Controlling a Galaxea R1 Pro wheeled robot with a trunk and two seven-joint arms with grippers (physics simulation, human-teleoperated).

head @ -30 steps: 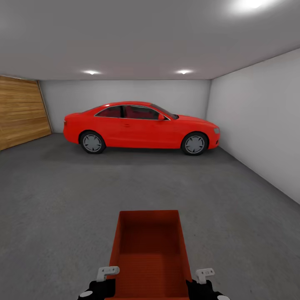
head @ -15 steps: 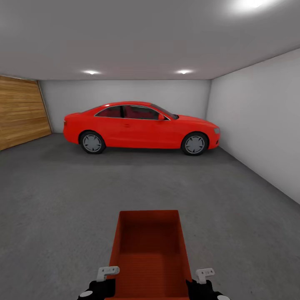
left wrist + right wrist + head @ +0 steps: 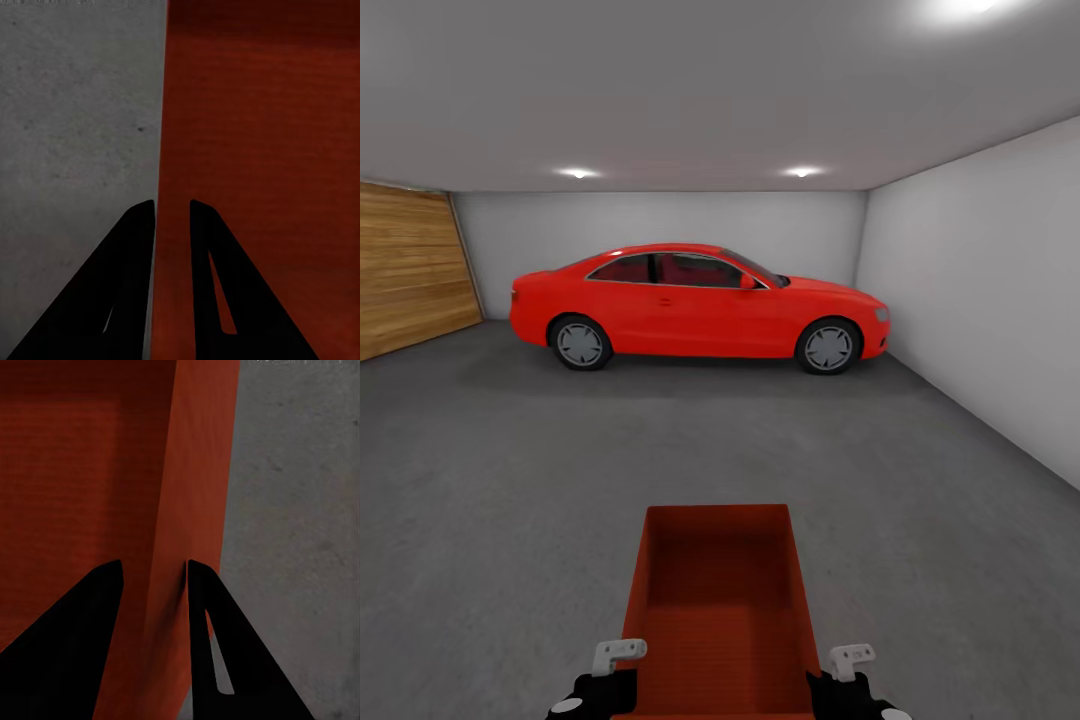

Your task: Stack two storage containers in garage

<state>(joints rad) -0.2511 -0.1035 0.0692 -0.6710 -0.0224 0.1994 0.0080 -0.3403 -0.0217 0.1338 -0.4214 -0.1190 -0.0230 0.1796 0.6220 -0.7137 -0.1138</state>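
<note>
Nearest the robot, the left gripper and the right gripper sit on either side of one orange-red storage container, which is carried out in front at the bottom middle of the head view. In the left wrist view the left gripper's fingers are nearly closed with the container's left wall pinched between them, and in the right wrist view the right gripper's fingers straddle the right wall with a wider gap, so both are clamped on the bin's side walls. Grey floor shows past the walls in both wrist views, and the bin looks held above it, not set down. Beyond lies open dark grey concrete, then the red car parked across the far end, with a wood-panelled door on the far left and white walls around. So this is the garage: the carry of this container looks finished, placing it remains, and I see no second container here, so fetching and stacking it is probably left
</note>
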